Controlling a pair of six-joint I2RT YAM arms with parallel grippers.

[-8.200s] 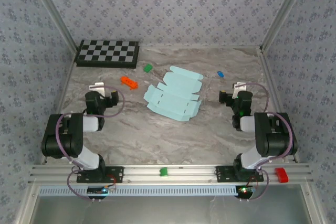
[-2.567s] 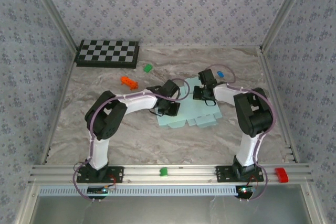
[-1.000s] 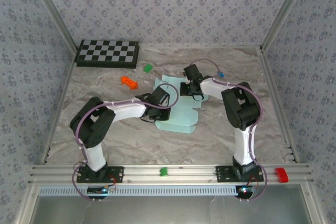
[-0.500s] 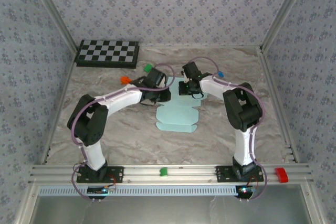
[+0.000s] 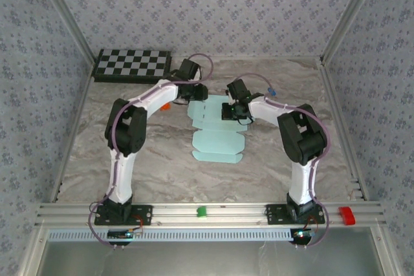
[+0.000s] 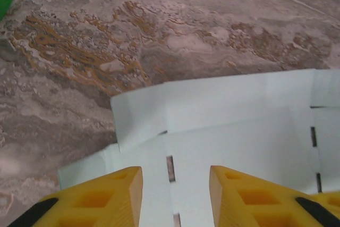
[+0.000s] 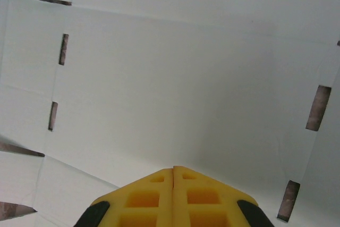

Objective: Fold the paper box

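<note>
Box (image 5: 218, 143) laid out as flat cut sheet at centre of surface (image 5: 259, 166), flaps spread, slots cut through.

Left gripper (image 5: 194, 92) held at sheet's far left corner. In left wrist view gripper (image 6: 175, 176) seen with jaws parted partway, nothing gripped between them, sheet edge below.

Right gripper (image 5: 230, 112) set over sheet's far right part. In right wrist view gripper (image 7: 173, 174) seen with fingers pressed together, nothing held, sheet close beneath; contact cannot be told.

Checkerboard (image 5: 132, 64) placed at far left corner. Blue block (image 5: 272, 91) seen right of box, apart.
</note>
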